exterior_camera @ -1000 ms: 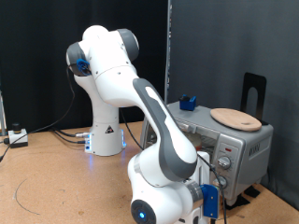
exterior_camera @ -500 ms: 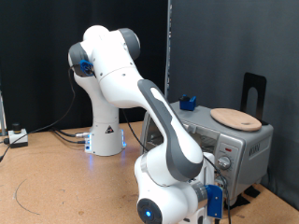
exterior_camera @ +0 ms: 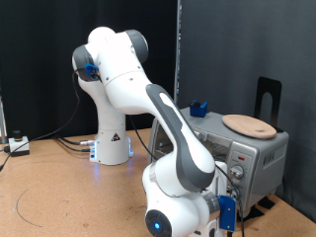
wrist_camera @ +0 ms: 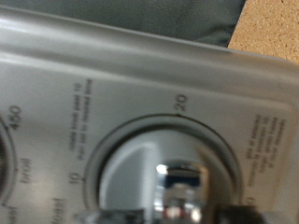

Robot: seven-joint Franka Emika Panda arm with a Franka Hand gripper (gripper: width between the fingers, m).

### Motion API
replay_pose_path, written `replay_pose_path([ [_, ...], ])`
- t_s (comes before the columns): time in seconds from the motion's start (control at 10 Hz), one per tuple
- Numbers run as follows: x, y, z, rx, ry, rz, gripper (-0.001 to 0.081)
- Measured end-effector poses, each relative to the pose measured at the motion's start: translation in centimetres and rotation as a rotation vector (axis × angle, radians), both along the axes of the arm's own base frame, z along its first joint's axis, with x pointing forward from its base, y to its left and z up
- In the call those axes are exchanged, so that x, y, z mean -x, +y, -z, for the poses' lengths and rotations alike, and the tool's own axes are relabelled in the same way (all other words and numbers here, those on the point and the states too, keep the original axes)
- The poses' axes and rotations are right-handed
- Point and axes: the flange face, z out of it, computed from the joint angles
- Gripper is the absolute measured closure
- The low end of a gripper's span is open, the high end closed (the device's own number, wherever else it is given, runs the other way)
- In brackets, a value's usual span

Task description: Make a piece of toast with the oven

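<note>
Hovering right at the front panel of the oven (exterior_camera: 242, 148), the arm has its wrist low at the exterior view's bottom, and the pincer itself is hidden behind the wrist there, but it is partly open and closing. The wrist view is filled by a round timer knob (wrist_camera: 177, 182) with printed numbers around its dial, very close and blurred. That knob looks hard, smooth and shiny, likely slippery; its raised middle ridge seems the place to pinch for turning. The oven sits on the counter (exterior_camera: 59, 193) at the exterior view's right, a round wooden board (exterior_camera: 249, 125) on top. No piece of toast shows.
</note>
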Motion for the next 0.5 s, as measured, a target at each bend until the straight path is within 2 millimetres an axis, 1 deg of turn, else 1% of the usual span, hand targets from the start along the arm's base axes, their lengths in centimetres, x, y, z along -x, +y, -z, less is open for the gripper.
replay_pose_path([
  [0.1,0.01,0.01,-0.06,-0.003,0.001,0.0,0.071],
  [0.3,0.03,0.02,-0.05,-0.006,0.005,0.002,0.0711],
  [0.4,0.04,-0.02,-0.03,-0.019,-0.034,-0.002,0.0711],
  [0.5,0.13,-0.04,-0.07,-0.048,-0.132,-0.01,0.0711],
])
